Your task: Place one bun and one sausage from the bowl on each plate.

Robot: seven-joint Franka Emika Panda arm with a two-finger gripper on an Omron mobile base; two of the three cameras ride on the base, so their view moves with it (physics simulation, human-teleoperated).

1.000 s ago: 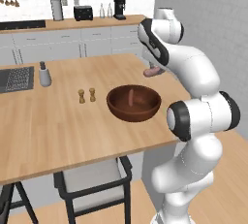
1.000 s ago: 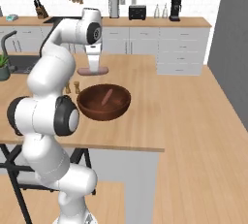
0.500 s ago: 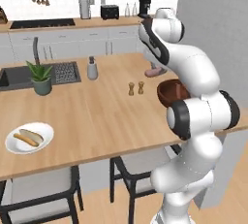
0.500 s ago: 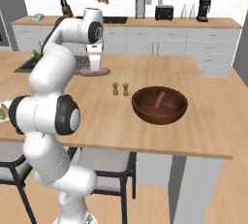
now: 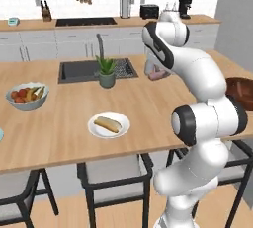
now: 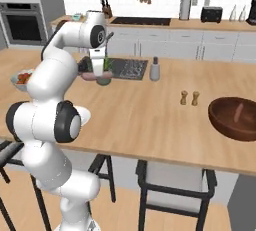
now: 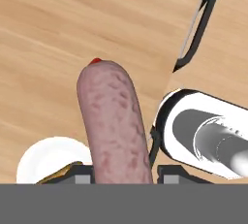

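Observation:
A pinkish sausage (image 7: pixel 114 121) is clamped between my gripper's fingers and carried above the wooden counter. In the left base view my gripper (image 5: pixel 157 73) hangs with the sausage (image 5: pixel 158 75) past the sink, well behind and to the right of the white plate (image 5: pixel 123 123). That plate carries a bun (image 5: pixel 107 124). Below the hand, the white plate (image 7: pixel 48 155) and an edge of the bun (image 7: pixel 63 170) show at the lower left. The dark wooden bowl (image 6: pixel 235 117) sits far to the right of my gripper (image 6: pixel 92 75). A sliver of pale plate (image 5: pixel 1 134) touches the left edge.
A potted plant (image 5: pixel 105 71) and a sink (image 5: pixel 81 70) lie close to the gripper. A fruit bowl (image 5: pixel 27 95) stands on the left. Two small shakers (image 6: pixel 189 97) and a grey bottle (image 6: pixel 155 69) stand mid-counter. Stools (image 5: pixel 111 182) line the near edge.
The base has driven left, so both views have shifted: the wooden bowl slid to the right and the white plate and fruit bowl came in. The sausage stays in the grip.

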